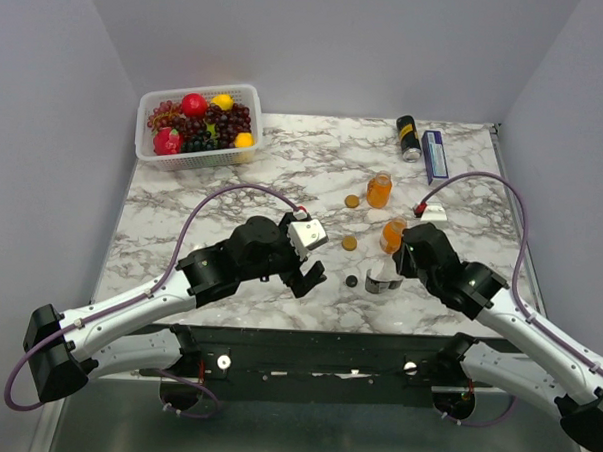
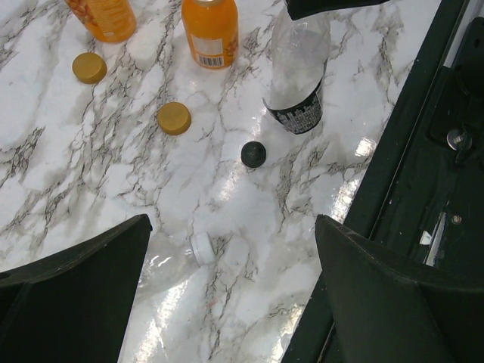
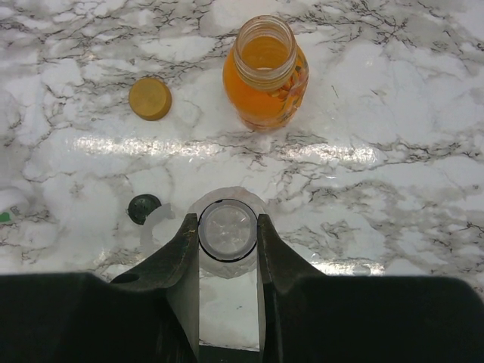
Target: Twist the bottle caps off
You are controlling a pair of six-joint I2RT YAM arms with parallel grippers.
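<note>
My right gripper (image 3: 227,224) is shut on the neck of an upright clear bottle (image 3: 228,261) with a dark label (image 2: 296,113); its mouth looks uncapped. It shows in the top view (image 1: 383,281) too. A second clear bottle (image 2: 170,268) lies on its side under my open, empty left gripper (image 2: 234,302), white neck end towards the middle. Two orange juice bottles (image 1: 380,189) (image 1: 393,233) stand uncapped behind. Two orange caps (image 1: 353,201) (image 1: 349,243) and one dark cap (image 1: 351,281) lie loose on the marble. The left gripper (image 1: 309,276) hovers left of the dark cap.
A white basket (image 1: 154,158) of fruit sits at the back left. A black can (image 1: 407,137) and a blue box (image 1: 435,155) lie at the back right. The table's dark front edge (image 2: 423,151) runs close beside the left gripper.
</note>
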